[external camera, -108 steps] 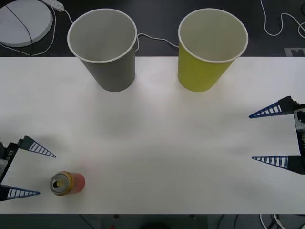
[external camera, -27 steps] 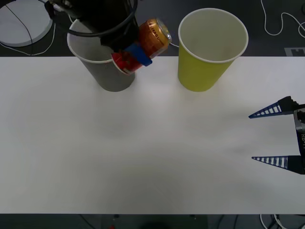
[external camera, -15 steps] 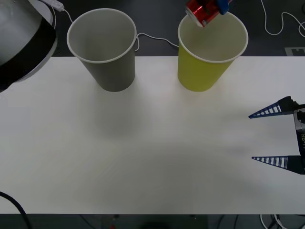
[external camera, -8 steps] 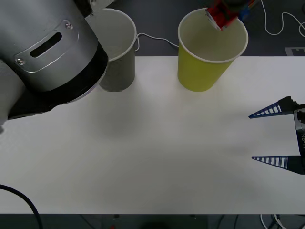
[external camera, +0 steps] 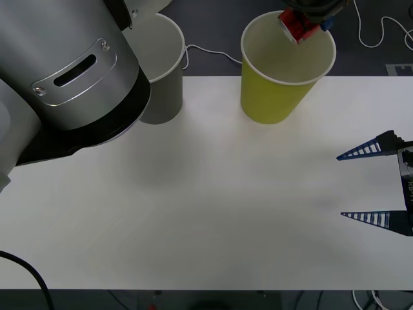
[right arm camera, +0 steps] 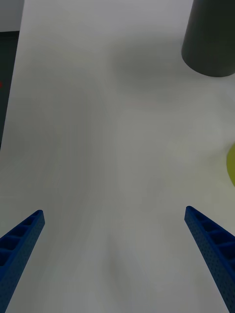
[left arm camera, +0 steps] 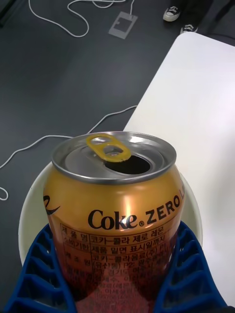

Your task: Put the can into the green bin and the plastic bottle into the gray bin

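The red-orange can (external camera: 295,26) hangs tilted over the far rim of the green bin's (external camera: 274,97) open mouth, with my left gripper (external camera: 304,21) opening around it. In the left wrist view the can (left arm camera: 115,205) stands between the blue fingers (left arm camera: 36,279), its gold top and pull tab towards the camera, and the green bin's pale rim (left arm camera: 30,210) lies right beneath it. The gray bin (external camera: 164,103) stands to the left of the green one, half hidden by my left arm. My right gripper (external camera: 371,184) rests open at the table's right edge. The plastic bottle is out of view.
My big gray left arm (external camera: 64,71) covers the table's far left. The white table (external camera: 206,194) stretches bare between the bins and my right gripper (right arm camera: 115,264). The right wrist view has the gray bin (right arm camera: 210,39) and an edge of the green bin (right arm camera: 231,164). Cables lie on the dark floor behind.
My left arm has lifted the can from the table's near left, carried it past the gray bin and brought it over the green bin, lately a little lower. The right arm has not moved.
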